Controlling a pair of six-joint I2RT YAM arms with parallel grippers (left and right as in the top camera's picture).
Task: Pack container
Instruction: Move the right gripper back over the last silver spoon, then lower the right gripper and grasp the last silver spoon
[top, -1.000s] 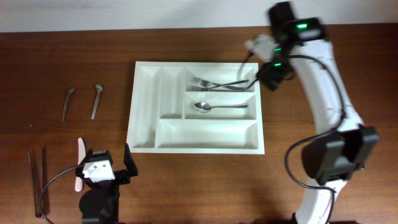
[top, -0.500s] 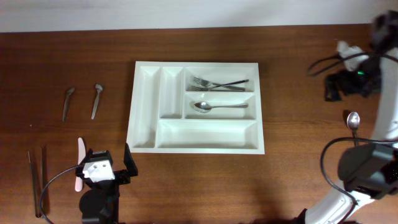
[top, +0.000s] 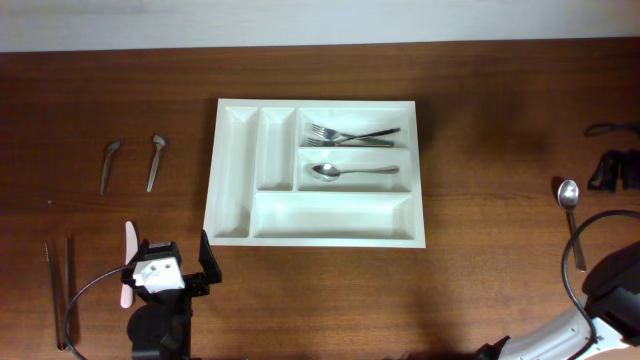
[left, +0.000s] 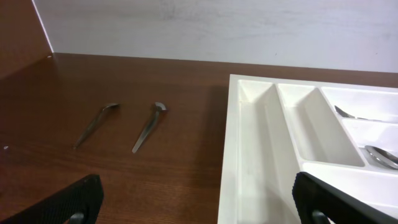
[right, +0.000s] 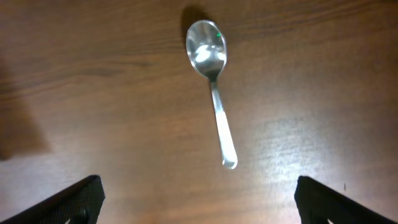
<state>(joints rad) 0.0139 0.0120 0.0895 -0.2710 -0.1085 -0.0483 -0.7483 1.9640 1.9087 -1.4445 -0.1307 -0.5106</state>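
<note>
The white cutlery tray (top: 230, 170) lies in the middle of the table and also shows in the left wrist view (left: 249, 155). Its top right compartment holds two forks (top: 350, 134); the one below holds a spoon (top: 350, 172). A loose spoon (top: 570, 212) lies on the table at the far right, and in the right wrist view (right: 211, 87) it is ahead of my right gripper (right: 199, 202), which is open and empty above it. My left gripper (top: 168, 258) is open and empty by the tray's front left corner, as the left wrist view (left: 199, 199) also shows.
Two small metal utensils (top: 110, 165) (top: 155, 160) lie left of the tray. A pair of dark chopsticks (top: 58, 290) lies at the front left. A pink and white utensil (top: 128, 265) lies beside the left gripper. The right arm is mostly outside the overhead view.
My right arm has swung from above the tray's fork compartment to the far right edge, over the loose spoon. The left arm has not moved.
</note>
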